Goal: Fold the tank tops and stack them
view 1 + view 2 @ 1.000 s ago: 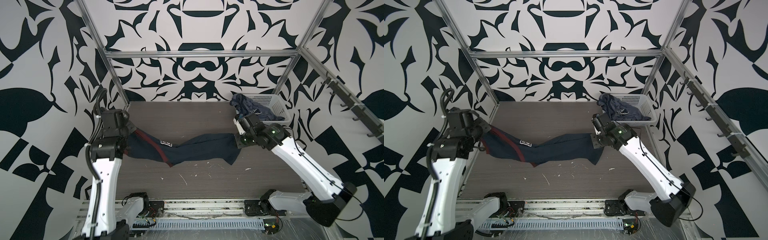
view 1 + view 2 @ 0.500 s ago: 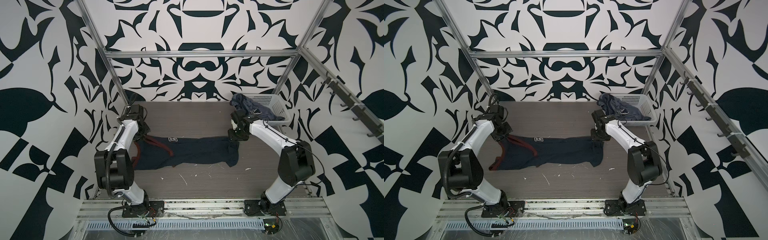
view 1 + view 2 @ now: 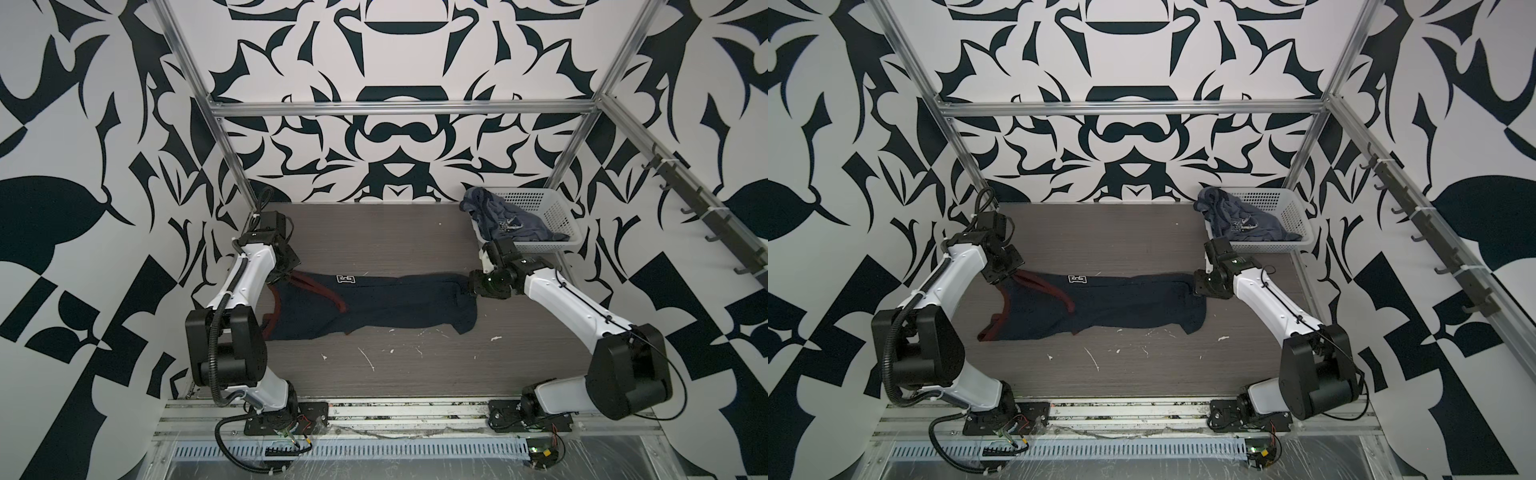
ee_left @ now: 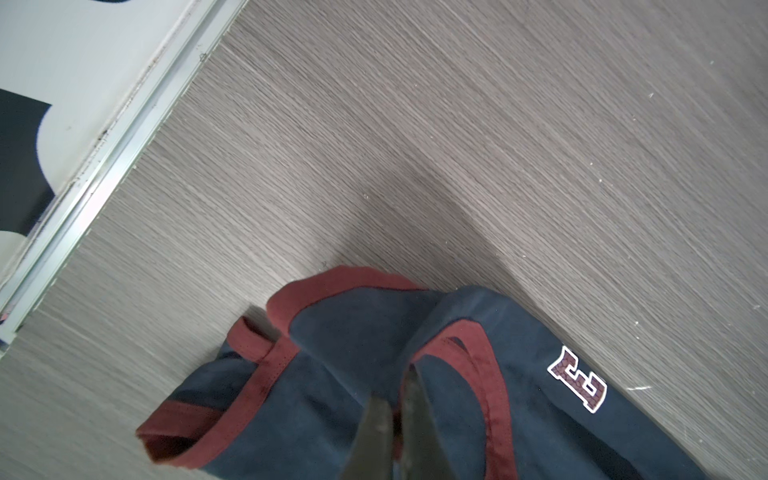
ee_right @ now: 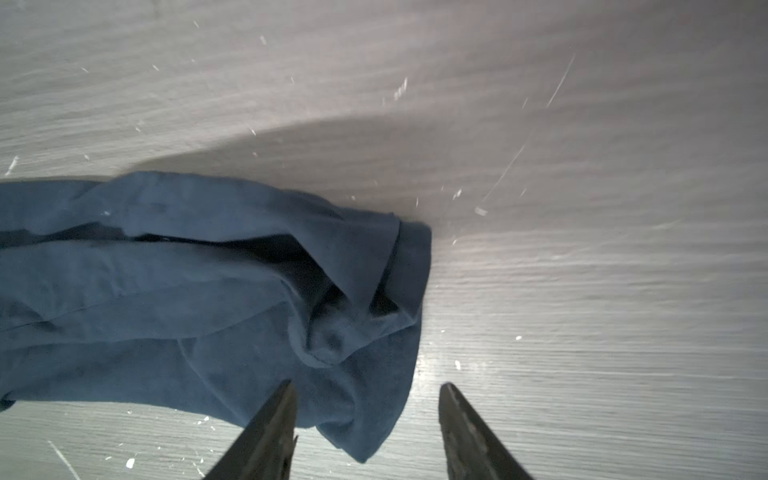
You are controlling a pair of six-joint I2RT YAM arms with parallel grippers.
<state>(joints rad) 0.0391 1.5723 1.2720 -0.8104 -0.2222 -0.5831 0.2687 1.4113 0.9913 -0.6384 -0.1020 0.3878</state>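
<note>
The dark navy tank top [image 3: 374, 303] [image 3: 1100, 303] with dark-red trim lies stretched left to right across the wood table, its "E" patch [image 3: 345, 279] facing up. My left gripper [image 3: 291, 272] [image 3: 1007, 276] [image 4: 399, 395] is shut on the red-trimmed shoulder end [image 4: 340, 332]. My right gripper [image 3: 471, 286] [image 3: 1196, 289] [image 5: 365, 384] hangs open just over the crumpled hem end [image 5: 187, 291], with cloth lying below its fingers and nothing pinched. The slate-blue tank top [image 3: 507, 216] [image 3: 1241, 220] sits bunched in the basket, draped over its left rim.
The white perforated basket [image 3: 552, 208] [image 3: 1287, 208] stands at the back right corner, close behind my right wrist. White flecks [image 3: 365, 357] dot the table's front. Metal frame posts [image 3: 232, 166] edge the table, and a hook rail [image 3: 706, 216] runs along the right wall.
The navy tank top, held stretched in the air a second ago, now lies on the table. My right gripper has opened and let go of the hem; the left still grips.
</note>
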